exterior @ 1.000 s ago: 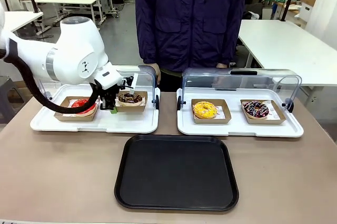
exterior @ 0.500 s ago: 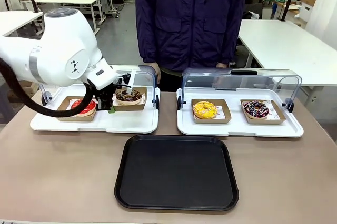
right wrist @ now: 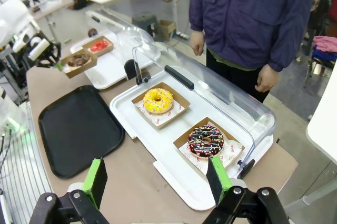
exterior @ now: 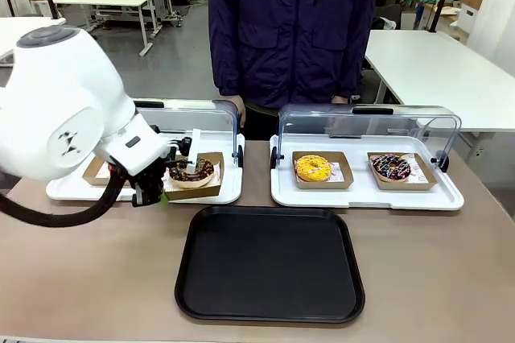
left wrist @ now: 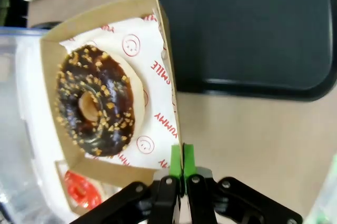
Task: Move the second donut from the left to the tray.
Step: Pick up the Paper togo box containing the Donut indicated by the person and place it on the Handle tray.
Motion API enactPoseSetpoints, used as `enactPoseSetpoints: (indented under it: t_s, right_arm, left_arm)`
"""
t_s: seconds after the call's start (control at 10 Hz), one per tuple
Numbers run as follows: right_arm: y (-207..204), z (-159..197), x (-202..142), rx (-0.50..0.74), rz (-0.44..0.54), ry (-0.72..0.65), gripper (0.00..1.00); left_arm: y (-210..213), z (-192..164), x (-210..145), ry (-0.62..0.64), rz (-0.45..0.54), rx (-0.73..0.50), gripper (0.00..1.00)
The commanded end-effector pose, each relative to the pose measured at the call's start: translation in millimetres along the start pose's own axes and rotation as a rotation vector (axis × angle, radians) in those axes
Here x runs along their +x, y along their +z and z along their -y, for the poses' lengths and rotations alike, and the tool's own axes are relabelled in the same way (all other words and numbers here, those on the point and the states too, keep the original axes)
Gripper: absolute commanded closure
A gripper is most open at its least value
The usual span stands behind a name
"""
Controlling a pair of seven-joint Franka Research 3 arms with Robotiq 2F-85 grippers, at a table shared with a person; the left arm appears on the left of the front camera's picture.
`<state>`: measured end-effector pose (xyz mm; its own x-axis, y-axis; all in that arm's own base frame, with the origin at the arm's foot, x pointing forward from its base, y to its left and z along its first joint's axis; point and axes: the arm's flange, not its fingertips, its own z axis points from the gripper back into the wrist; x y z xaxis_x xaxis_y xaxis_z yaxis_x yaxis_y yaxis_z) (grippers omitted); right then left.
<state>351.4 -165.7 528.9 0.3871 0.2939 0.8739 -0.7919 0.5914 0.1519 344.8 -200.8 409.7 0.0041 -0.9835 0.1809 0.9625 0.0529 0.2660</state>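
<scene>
**Chocolate donut held at display tray's front edge**

Chocolate donut (left wrist: 95,100) sits in its small cardboard tray (left wrist: 52,56), pinched at one wall by the left end effector (left wrist: 182,162), over the white display tray's (exterior: 229,190) front edge, just beside the black tray (exterior: 269,262). Right end effector (right wrist: 158,179) spread wide, holding nothing, above the tabletop (right wrist: 152,192).
</scene>
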Motion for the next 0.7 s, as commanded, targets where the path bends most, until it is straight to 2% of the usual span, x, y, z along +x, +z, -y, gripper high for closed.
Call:
enactPoseSetpoints:
  t_s: [0.0,0.2,0.3,0.4,0.6]
  right_arm:
    - [0,2,3,0.002,0.03,0.024,0.0]
    - [0,2,3,0.002,0.03,0.024,0.0]
    - [0,2,3,0.002,0.03,0.024,0.0]
    - [0,2,3,0.002,0.03,0.024,0.0]
    - [0,2,3,0.002,0.03,0.024,0.0]
  left_arm:
    - [3,34,9,0.008,0.013,0.01,0.98]
    - [-5,37,30,0.007,0.024,-0.025,0.98]
    - [-6,25,31,0.017,-0.025,-0.016,0.98]
    - [6,26,39,-0.007,0.03,-0.015,0.98]
    - [-2,29,41,-0.006,0.013,-0.029,0.98]
